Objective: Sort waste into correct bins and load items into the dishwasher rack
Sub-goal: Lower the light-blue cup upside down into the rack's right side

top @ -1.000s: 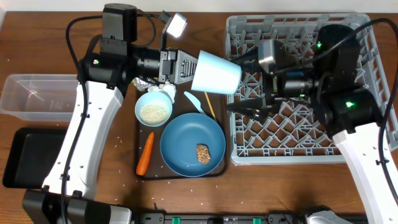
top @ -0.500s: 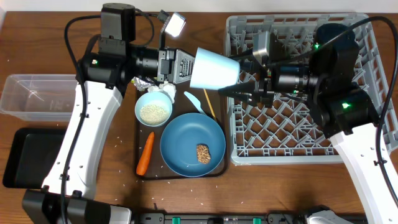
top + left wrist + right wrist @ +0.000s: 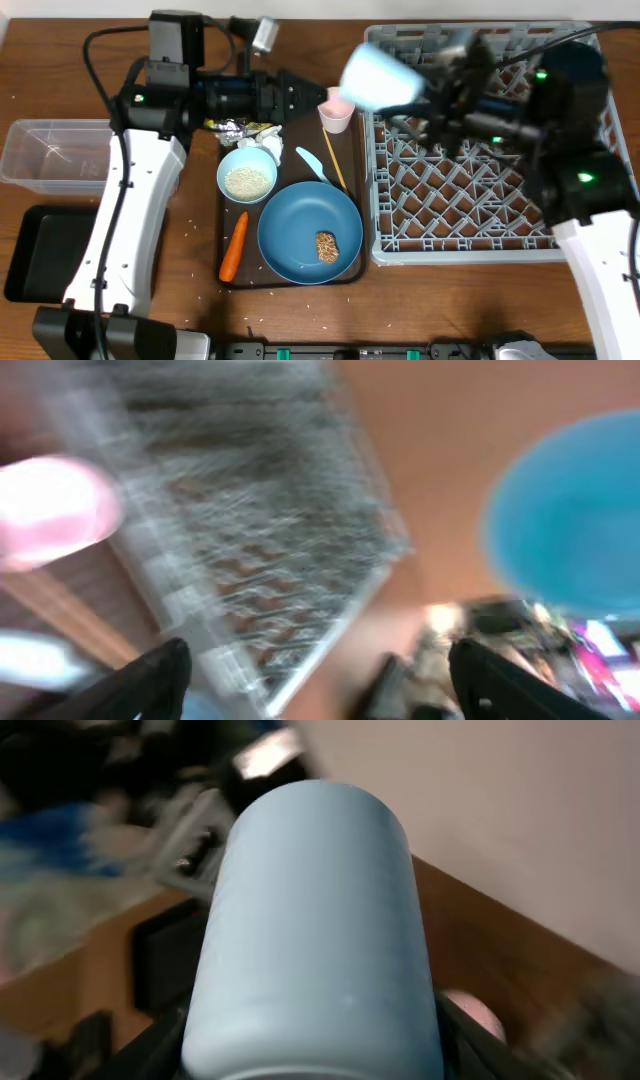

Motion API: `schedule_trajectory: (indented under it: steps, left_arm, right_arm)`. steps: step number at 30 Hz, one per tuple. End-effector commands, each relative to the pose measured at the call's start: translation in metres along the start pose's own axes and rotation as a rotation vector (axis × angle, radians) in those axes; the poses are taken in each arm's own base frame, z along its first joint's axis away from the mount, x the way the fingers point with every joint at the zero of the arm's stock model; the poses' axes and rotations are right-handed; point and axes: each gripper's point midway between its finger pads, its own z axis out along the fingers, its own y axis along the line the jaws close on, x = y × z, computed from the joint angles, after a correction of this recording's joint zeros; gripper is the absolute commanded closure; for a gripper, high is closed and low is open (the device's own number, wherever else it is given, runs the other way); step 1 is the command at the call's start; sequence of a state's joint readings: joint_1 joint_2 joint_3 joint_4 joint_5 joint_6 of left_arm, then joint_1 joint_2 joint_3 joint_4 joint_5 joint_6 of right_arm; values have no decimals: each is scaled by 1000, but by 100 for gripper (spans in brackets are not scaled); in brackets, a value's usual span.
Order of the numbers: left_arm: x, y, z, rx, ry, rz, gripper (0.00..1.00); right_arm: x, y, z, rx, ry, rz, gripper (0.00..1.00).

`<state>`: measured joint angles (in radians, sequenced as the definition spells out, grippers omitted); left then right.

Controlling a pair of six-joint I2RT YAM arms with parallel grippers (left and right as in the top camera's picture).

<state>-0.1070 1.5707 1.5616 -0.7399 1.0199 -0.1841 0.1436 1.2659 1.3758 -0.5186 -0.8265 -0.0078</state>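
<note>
My right gripper (image 3: 428, 92) is shut on the small light blue cup (image 3: 380, 78), holding it in the air over the far-left corner of the grey dishwasher rack (image 3: 470, 215). The cup (image 3: 315, 940) fills the right wrist view between both fingers. Left of the cup, my left gripper (image 3: 298, 97) stands open and empty. The pink cup (image 3: 337, 113) stands between the two grippers. On the brown serving tray lie the bowl of rice (image 3: 247, 179), the blue plate (image 3: 300, 225) with a brown chunk (image 3: 326, 247), a carrot (image 3: 233, 246), a spoon (image 3: 312, 165), chopsticks (image 3: 336, 160), foil (image 3: 231, 127) and tissue (image 3: 264, 139).
A clear tub (image 3: 52, 155) and a black tray (image 3: 38, 252) sit at the left edge. The left wrist view is blurred; it shows the rack (image 3: 270, 550) and the pink cup (image 3: 48, 505).
The left gripper opened, let go of the light blue cup and drew back left. The right gripper closed on the cup and carried it right, toward the rack.
</note>
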Motion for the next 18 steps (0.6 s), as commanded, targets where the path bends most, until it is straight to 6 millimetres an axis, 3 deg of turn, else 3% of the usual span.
schedule_trajectory:
  steps: [1,5,8,12,18]
  left_arm:
    - [-4,52,-12,-307,-49,-30,13]
    - [9,68,-18,-402,-15,-62,12]
    - [13,68,-18,-404,1,-67,12]
    - [14,68,-18,-405,3,-69,12]
    - [14,68,-18,-405,3,-69,12]
  right_arm:
    - [4,-55,-33,320,-4,151,47]
    - [48,-114,-82,668,81,373,47]
    - [78,-141,-123,896,122,524,48]
    - [109,-153,-163,1084,157,679,46]
    - [141,-158,-191,1224,225,820,46]
